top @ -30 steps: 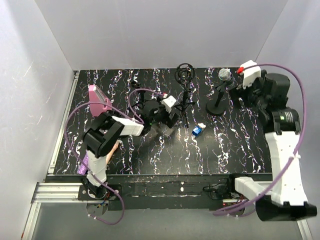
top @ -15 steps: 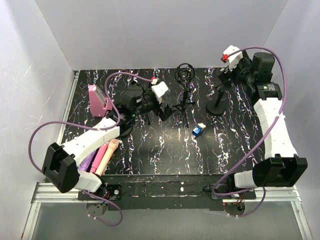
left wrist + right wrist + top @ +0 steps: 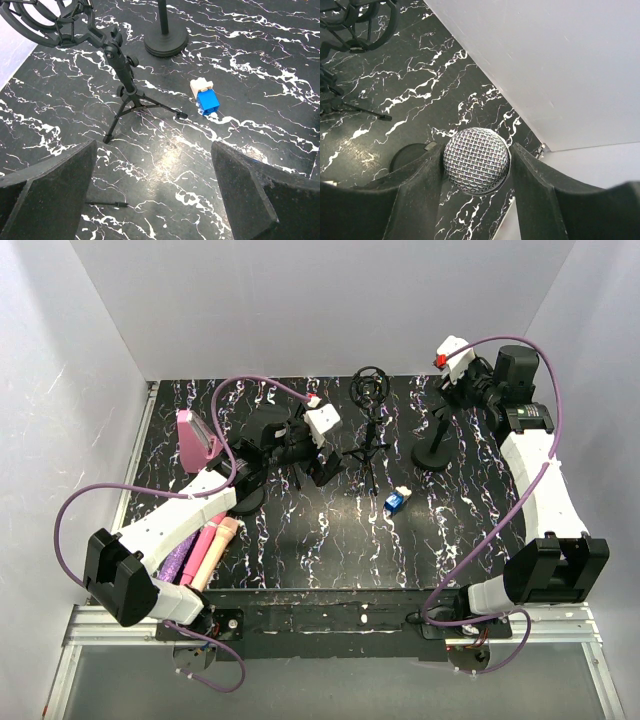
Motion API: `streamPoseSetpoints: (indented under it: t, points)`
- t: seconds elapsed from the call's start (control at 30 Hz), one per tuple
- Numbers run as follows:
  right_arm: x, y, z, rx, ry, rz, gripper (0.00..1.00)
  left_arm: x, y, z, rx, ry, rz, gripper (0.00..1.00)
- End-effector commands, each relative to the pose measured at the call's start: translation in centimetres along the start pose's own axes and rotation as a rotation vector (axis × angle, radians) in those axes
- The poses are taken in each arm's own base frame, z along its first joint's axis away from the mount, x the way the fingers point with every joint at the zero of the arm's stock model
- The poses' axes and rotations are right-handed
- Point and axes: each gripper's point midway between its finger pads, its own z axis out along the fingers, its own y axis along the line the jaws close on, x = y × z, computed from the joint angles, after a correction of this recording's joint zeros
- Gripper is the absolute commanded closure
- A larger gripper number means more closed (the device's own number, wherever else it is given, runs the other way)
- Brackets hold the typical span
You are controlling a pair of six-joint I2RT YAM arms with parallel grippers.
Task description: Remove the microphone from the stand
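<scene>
The microphone's silver mesh head (image 3: 476, 161) sits between my right gripper's (image 3: 477, 154) two black fingers, which touch it on both sides. In the top view my right gripper (image 3: 455, 388) covers the microphone at the top of the black stand (image 3: 438, 430), whose round base (image 3: 434, 456) is at the back right. The base also shows in the right wrist view (image 3: 407, 156). My left gripper (image 3: 322, 462) is open and empty, hovering over the table left of the tripod; its fingers frame bare tabletop in the left wrist view (image 3: 155, 200).
A black tripod with a ring shock mount (image 3: 370, 390) stands mid-back, also in the left wrist view (image 3: 125, 85). A small blue and white object (image 3: 395, 502) lies near it. A pink case (image 3: 197, 440) and pink and purple microphones (image 3: 208, 552) lie at the left. White walls enclose the table.
My right gripper has moved left onto the microphone head, which showed bare one second ago. My left arm has risen, left of the tripod.
</scene>
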Motion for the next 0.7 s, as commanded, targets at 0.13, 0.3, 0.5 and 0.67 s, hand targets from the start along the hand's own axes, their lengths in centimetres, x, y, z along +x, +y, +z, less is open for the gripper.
streamPoseSetpoints:
  t: [0.13, 0.3, 0.5, 0.67]
  points:
    - [0.7, 0.2, -1.5, 0.039, 0.022, -0.027, 0.35, -3.1, 0.0, -1.6, 0.001, -0.063, 0.031, 0.02]
    - [1.1, 0.6, -1.4, 0.023, 0.04, -0.04, 0.55, -3.0, -0.3, -1.5, 0.012, -0.063, 0.025, 0.02]
    - [-3.2, 1.9, -4.3, -0.007, -0.069, -0.171, 0.75, -2.8, -0.3, -1.7, 0.007, -0.057, 0.024, 0.02]
    - [-7.4, 4.6, -7.8, -0.031, -0.184, -0.312, 0.82, -2.8, -0.2, -1.9, 0.0, -0.055, 0.028, 0.02]
